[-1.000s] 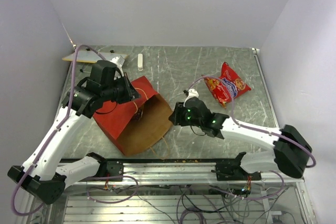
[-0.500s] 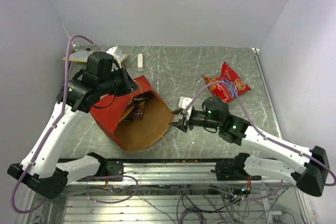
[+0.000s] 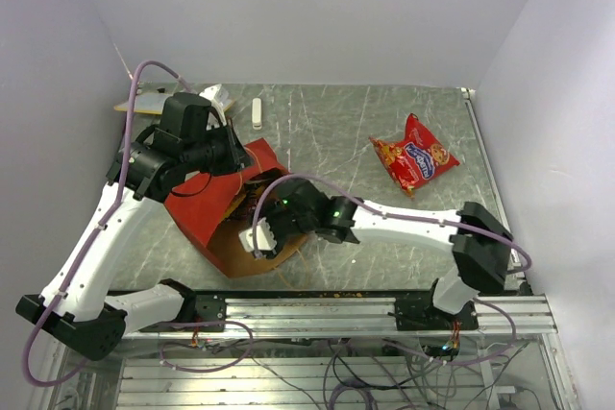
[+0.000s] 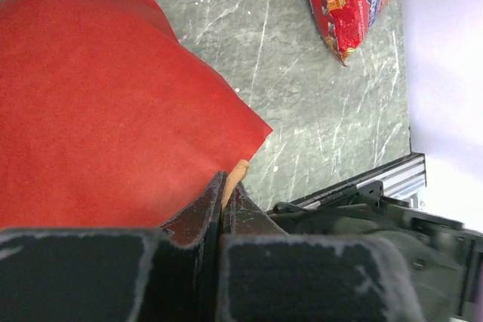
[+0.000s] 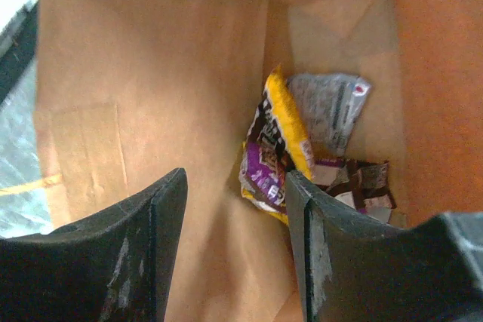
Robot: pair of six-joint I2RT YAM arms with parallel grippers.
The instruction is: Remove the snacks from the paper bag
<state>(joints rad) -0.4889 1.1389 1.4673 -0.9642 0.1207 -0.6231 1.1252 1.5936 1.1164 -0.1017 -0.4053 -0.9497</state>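
Left gripper (image 4: 226,186) pinches paper bag (image 4: 98,96) handle; right gripper (image 5: 234,186) inside bag, fingers (image 5: 151,246) apart, candy packets (image 5: 283,148) ahead; red chip bag (image 3: 415,154) lies outside

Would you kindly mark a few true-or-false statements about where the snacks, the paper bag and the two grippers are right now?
1. The red snack bag lies on the table, outside the paper bag. True.
2. The right gripper is clamped on a packet. False: its jaws stand open inside the bag's mouth with nothing between them.
3. The left gripper is shut on the paper bag's handle. True.
4. The paper bag holds nothing. False: a yellow-and-purple packet, a silver packet and a dark brown packet lie at its far end.
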